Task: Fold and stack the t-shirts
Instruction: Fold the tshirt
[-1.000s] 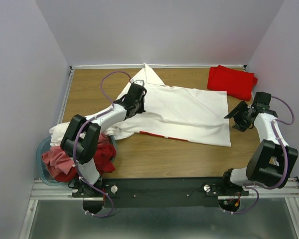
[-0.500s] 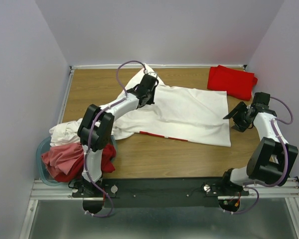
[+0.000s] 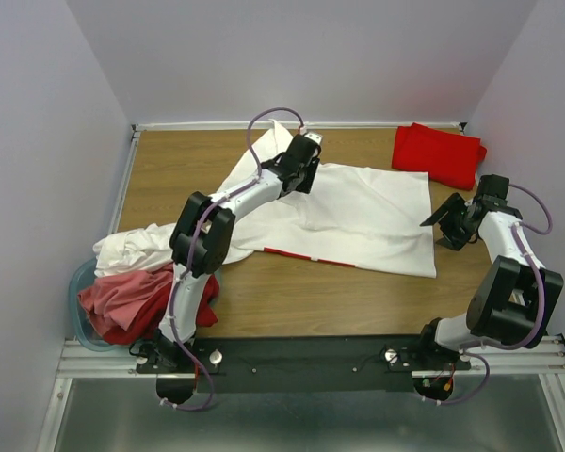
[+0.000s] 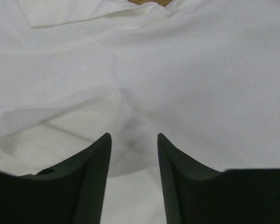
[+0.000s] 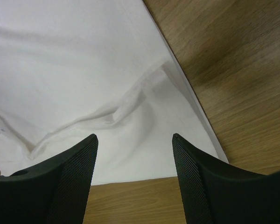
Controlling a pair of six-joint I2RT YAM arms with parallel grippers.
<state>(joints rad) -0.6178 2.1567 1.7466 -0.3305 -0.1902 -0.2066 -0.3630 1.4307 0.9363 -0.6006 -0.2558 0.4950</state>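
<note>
At near left, a tub holds pink, red, possibly white t-shirts.

We see a left arm and a right arm built of white tubes joined by chunky black housings. A thin purple cable loops along each. The left tool and right tool each have two matte black, wedge-shaped fingers, finely mesh-textured on the right pair.

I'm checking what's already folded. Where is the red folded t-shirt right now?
Top view: the folded red t-shirt lies at the far right corner of the table, just beyond the spread white t-shirt.
</note>
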